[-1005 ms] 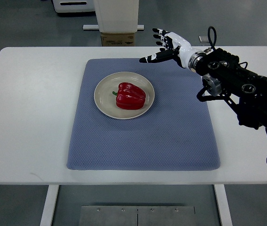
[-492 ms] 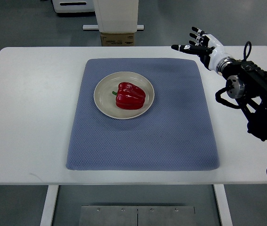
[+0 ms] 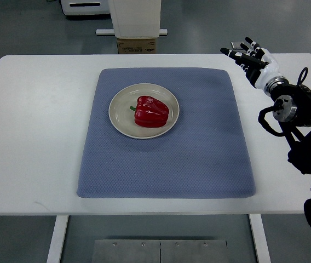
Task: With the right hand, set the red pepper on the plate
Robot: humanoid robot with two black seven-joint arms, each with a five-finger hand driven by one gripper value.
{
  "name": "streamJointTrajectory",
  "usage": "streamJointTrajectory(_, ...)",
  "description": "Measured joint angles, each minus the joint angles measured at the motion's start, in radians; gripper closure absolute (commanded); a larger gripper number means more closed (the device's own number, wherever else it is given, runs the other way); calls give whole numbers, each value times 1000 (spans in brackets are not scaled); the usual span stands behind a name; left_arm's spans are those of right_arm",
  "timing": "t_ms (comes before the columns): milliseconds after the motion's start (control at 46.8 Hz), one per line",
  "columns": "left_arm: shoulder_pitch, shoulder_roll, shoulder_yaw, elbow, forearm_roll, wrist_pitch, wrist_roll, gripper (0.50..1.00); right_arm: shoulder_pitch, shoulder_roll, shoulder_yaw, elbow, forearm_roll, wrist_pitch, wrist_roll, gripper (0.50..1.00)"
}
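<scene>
The red pepper [image 3: 151, 111] lies on the plate [image 3: 119, 116] on the blue mat [image 3: 199, 153]. At 2 o'clock, the right hand [image 3: 252, 57] hovers with fingers [image 3: 237, 54] spread, holding nothing.

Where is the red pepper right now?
In the top view the red pepper lies on the round plate, on the far-left part of the blue mat. The right hand, empty, is over the table's far-right edge.
</scene>
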State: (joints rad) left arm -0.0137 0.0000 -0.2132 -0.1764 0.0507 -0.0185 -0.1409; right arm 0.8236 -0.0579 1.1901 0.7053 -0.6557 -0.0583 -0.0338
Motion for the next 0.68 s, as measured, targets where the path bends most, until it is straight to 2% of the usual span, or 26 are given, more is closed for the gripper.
streamJointTrajectory(257, 0, 0, 0, 0, 0, 0, 1, 500, -36, 44, 39, 4, 1, 0, 140, 500)
streamJointTrajectory(684, 0, 0, 0, 0, 0, 0, 0, 500, -75, 58, 66, 3, 1, 0, 151, 500)
